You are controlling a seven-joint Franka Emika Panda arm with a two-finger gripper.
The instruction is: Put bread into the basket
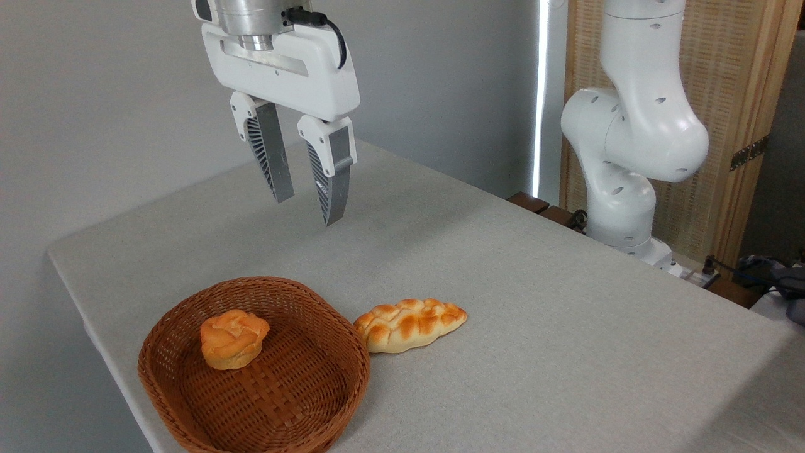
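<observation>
Gripper hung high above basket, fingers widely parted, empty. Bread lay just right of basket rim — long axis running left-right, below-right of fingertips.

Bread lies beside the basket; the fingers hang parted above.

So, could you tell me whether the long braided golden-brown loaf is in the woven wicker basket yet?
Not yet. The braided loaf lies on the table just right of the wicker basket, by its rim.
</observation>
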